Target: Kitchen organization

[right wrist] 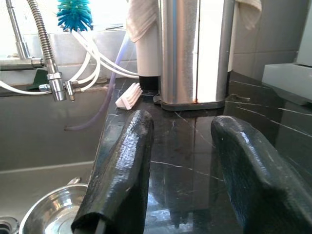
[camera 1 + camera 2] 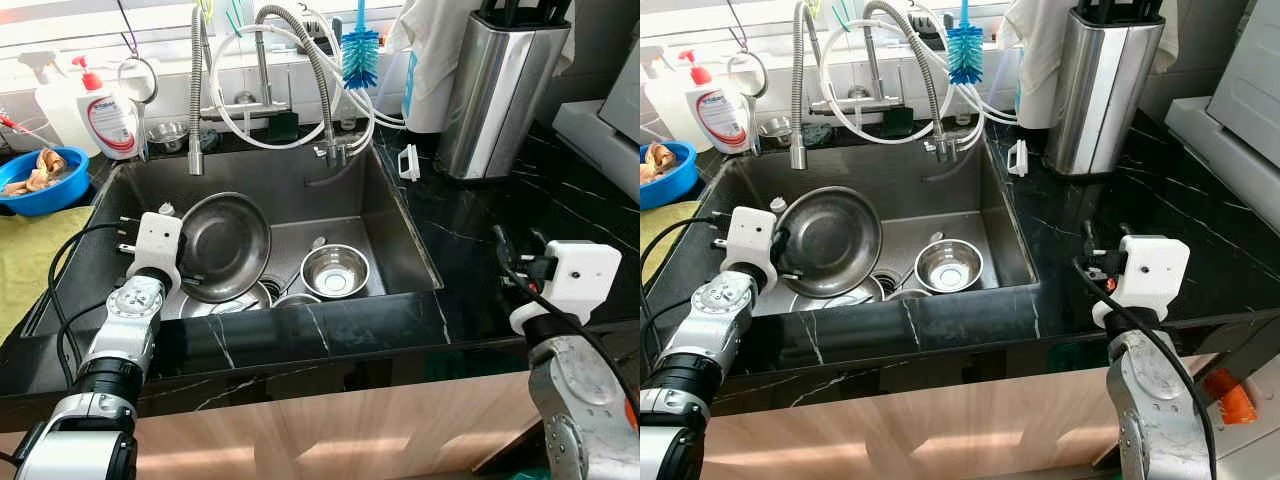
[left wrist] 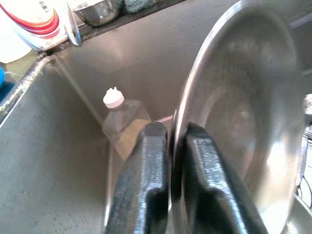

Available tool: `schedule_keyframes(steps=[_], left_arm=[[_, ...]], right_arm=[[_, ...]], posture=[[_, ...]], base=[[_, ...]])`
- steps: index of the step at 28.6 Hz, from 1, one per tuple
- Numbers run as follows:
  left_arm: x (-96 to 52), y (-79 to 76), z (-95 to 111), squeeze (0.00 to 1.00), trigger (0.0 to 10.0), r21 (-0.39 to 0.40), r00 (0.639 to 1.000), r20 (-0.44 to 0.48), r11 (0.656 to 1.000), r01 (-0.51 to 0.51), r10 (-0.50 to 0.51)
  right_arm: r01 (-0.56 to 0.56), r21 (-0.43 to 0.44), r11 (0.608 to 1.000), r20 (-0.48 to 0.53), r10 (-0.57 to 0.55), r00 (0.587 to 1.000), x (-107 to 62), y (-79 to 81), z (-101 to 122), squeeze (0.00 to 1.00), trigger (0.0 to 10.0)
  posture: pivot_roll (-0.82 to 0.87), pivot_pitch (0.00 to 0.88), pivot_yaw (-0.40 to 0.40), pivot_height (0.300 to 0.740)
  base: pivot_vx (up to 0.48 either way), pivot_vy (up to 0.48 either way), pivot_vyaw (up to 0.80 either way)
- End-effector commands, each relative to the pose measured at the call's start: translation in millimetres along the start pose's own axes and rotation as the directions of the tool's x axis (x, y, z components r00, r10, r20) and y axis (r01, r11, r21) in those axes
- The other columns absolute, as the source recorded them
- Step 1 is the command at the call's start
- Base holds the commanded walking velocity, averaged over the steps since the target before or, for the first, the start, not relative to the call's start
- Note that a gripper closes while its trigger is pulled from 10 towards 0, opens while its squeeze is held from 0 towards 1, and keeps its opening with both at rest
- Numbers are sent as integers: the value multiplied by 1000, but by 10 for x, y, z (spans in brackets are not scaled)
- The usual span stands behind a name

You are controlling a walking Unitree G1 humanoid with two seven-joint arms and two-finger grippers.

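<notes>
Left gripper point(image 3: 170, 146) pinches steel pan point(image 2: 222, 245) rim, centre-left; lift slowly, clearing sink point(image 2: 400, 225) wall; right gripper point(image 1: 190, 170) wide, empty.

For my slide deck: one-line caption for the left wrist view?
Left gripper clamps the rim of a steel pan over the sink.

Bowls point(image 2: 334, 270) and a tilted pan point(image 2: 222, 245) crowd the sink point(image 2: 395, 225) floor; the black tabletop point(image 2: 470, 250) to its right holds a steel knife block and a small white plastic item.
</notes>
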State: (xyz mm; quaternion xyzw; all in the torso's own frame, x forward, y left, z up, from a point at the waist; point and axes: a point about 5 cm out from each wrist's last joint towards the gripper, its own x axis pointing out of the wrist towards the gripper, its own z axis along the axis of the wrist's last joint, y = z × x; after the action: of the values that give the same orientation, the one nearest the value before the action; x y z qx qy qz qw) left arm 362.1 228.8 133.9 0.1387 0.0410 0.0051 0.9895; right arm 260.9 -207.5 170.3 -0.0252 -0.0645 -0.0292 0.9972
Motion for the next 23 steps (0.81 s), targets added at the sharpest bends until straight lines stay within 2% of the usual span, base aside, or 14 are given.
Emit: schedule_keyframes(steps=[1,15,23], left_arm=[[16,24,8,1000,10000,6,1000,-13,1000,1,-1],[26,11,7,1000,10000,-4,1000,-17,1000,18,-18],[57,-25,85,1000,10000,-85,994,-14,991,104,-106]], right_arm=[[-8,2,1000,24,8,1000,14,29,66,0,10000],[-26,-4,1000,7,26,1000,31,52,50,0,10000],[-32,2,999,-7,32,999,45,48,39,0,10000]], posture=[[-72,0,51,740],[-71,0,48,740],[-71,0,48,740]], base=[[0,0,0],[0,0,0],[0,0,0]])
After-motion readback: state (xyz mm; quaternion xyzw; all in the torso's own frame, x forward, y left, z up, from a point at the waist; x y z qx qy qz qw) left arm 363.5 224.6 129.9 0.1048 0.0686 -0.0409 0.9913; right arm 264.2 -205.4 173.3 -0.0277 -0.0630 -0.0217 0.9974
